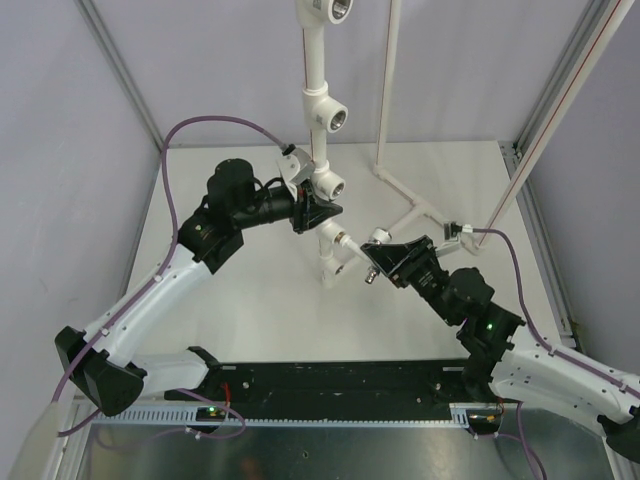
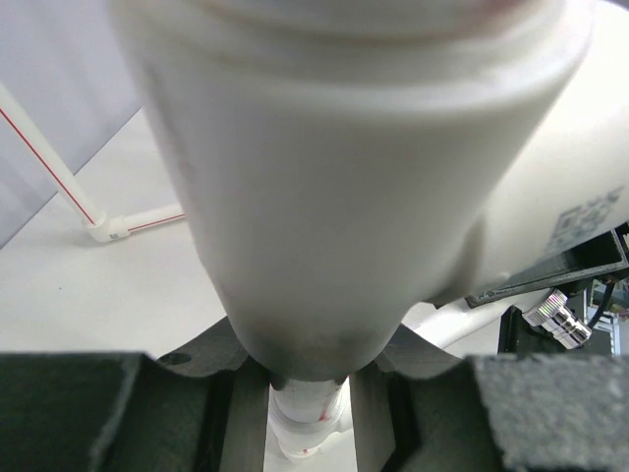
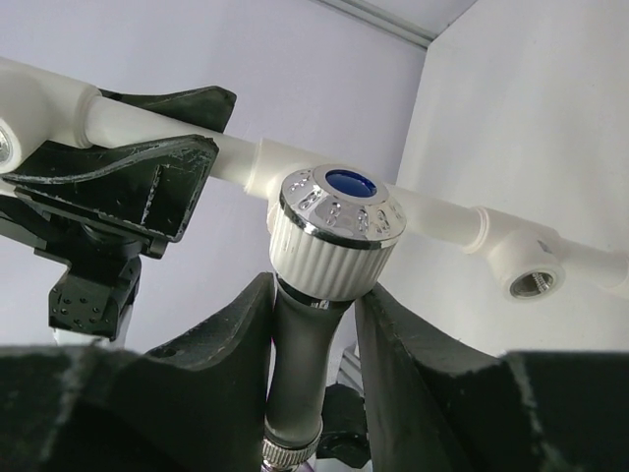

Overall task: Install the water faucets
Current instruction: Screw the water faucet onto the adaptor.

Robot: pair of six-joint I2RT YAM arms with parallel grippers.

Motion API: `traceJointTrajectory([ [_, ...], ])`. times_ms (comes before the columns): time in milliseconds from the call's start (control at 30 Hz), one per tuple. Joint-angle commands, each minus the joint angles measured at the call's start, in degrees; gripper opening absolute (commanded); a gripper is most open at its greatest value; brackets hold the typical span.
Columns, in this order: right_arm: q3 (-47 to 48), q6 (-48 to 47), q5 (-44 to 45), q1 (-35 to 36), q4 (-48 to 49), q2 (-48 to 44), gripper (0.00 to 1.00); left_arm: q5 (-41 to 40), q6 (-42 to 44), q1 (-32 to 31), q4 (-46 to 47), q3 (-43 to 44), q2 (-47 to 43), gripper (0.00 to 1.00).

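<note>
no readable text in any view. only candidate is a patch of grey print (image 2: 588,218) on a white surface at the right edge of the left wrist view: a few short slanted rows of characters, too blurred to make out. can't tell which part carries it. top and right wrist views: nothing legible.
</note>
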Motion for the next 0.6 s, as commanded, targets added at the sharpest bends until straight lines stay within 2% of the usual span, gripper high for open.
traceJointTrajectory([
  [0, 2.6, 4.6, -1.0, -0.9, 1.8, 2.6, 0.02, 6.9, -3.3, -2.2, -8.7, 0.0, 0.8, 0.1],
  [167, 1.2, 19.5, -1.5, 0.4, 1.7, 2.9, 0.0, 6.7, -3.3, -2.1, -8.7, -0.2, 0.9, 0.1],
  [367, -4.8, 38.8, 1.9, 2.6, 8.6, 2.5, 0.0, 6.7, -3.1, -2.1, -8.7, -0.2, 1.0, 0.1],
  [567, -5.5, 43.7, 4.2, 4.3, 9.8, 2.5, 0.0, 6.6, -3.2, -2.1, -8.7, -0.2, 1.0, 0.09],
])
